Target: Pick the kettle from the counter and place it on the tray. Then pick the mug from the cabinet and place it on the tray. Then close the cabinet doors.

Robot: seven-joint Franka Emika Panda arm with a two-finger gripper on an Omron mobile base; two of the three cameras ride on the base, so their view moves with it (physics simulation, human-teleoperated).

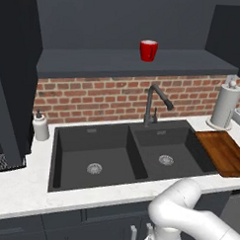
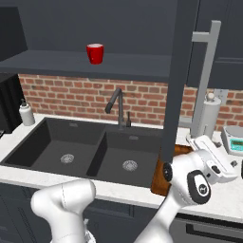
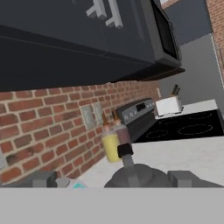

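From the left, the red mug [image 1: 148, 50] waited on the open cabinet shelf [image 1: 129, 63], the tray [image 1: 224, 152] bare at the table's right end. From the right, my tool [image 2: 223, 163] reached past it. Hand view: tool fingertips [image 3: 41, 179] spread, released, straddling the kettle [image 3: 133, 175] for pickup.

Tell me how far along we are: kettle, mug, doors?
Nothing looks finished. The tray has no kettle or mug on it, the mug sits on the cabinet shelf, and the cabinet doors stand open. In hand: the gripper, jaws open and empty, is lined up over the kettle on the counter. Left: grasp and move the kettle, fetch the mug, shut the doors.
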